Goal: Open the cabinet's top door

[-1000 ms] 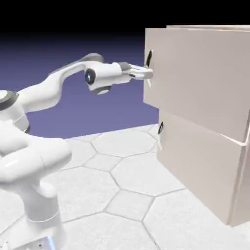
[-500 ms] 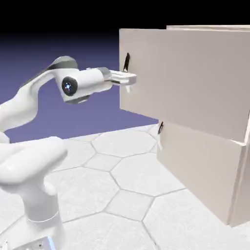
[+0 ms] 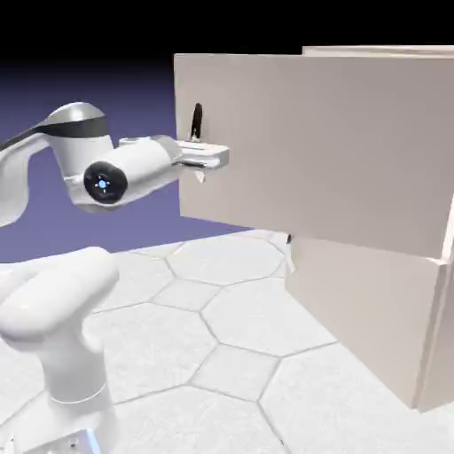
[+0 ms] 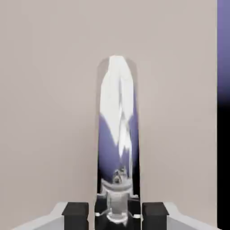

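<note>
Pincer (image 3: 215, 159) clamped on handle (image 4: 117, 134), top door (image 3: 310, 142) seemingly ajar

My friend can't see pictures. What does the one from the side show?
A white robot arm's tool is shut on the dark bar handle of the top door of a tall beige cabinet, and that door stands swung out toward the arm. The lower door is closed, and the floor has pale hexagon tiles.
</note>
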`<state>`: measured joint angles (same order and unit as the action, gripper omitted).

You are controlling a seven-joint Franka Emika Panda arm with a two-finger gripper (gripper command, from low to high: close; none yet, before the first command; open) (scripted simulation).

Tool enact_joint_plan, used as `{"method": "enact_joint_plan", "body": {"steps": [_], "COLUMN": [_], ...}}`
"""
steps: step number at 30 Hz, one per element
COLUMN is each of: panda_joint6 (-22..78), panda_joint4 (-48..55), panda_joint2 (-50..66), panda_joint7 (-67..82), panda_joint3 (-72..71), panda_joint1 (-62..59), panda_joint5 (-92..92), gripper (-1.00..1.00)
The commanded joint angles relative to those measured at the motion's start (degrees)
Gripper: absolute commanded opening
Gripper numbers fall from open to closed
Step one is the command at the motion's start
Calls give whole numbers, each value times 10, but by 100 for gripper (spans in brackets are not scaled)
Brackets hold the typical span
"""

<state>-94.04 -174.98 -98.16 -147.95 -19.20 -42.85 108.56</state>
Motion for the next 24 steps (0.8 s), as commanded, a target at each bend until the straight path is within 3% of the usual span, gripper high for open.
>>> {"method": "enact_joint_plan", "body": {"steps": [1, 12, 24], "panda_joint6": [13, 145, 287], "panda_joint4": [-1, 31, 178], "panda_joint2": [7, 142, 389], "panda_joint7": [7, 109, 241], "panda_joint3": [21, 249, 470], "panda_joint1": [-3, -29, 43], "panda_joint5": [-18, -239, -473], "gripper": [-100, -100, -100]}}
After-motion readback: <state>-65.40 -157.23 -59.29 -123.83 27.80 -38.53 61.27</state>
